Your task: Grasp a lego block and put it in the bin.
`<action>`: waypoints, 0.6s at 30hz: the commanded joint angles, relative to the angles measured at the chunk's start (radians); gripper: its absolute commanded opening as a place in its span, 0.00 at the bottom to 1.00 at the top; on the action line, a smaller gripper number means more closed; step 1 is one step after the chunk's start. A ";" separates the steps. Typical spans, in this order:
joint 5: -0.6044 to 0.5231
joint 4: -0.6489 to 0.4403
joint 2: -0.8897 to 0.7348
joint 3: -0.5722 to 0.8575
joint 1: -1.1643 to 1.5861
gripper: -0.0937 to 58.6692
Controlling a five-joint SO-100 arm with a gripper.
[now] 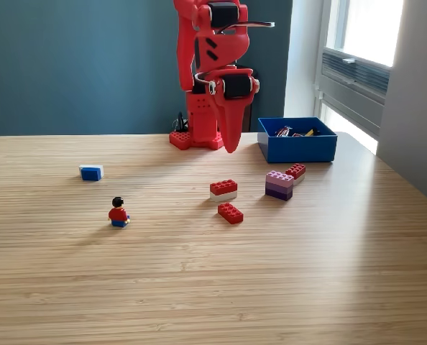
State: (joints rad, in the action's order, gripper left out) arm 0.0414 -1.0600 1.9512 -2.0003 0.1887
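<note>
Exterior view. Landmark: the bin (297, 144), a shallow bright blue open box on the wooden counter (199, 287), at the far side toward the view's right. Several small pieces lie inside it; dark, red and yellow bits show above the rim, too small to identify.

The red arm (210, 65) stands at the counter's far edge, left of the bin, folded with its upper links stacked above the base. The claw (231, 140) points down, just left of the bin's left wall, its tip above the counter surface. The fingers appear pressed together into a single taper, nothing between them: clenched and empty.

Loose pieces, all outside the bin:
- A small red block (296, 171) just in front of the bin's front wall, touching or nearly touching a purple-and-pink stack (279, 185).
- A red block on a white block (223, 190), in front of the bin and to its left.
- A single flat red block (230, 213), nearer the camera than the red-on-white stack, lying at an angle.
- A minifigure (118, 213), red torso, blue legs, dark hair, upright, well to the left of the bin.
- A blue-and-white block (91, 172), farthest left of the bin.

A window (364, 36) is behind the bin, on the view's right.
</note>
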 commanded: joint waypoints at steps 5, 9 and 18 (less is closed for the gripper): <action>0.017 0.025 0.060 0.023 -0.054 0.00; 0.038 0.061 0.060 0.020 -0.084 0.00; 0.020 0.112 0.060 -0.017 -0.087 0.00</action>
State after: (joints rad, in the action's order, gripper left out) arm 0.0752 -0.9603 1.9512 -2.0264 0.0936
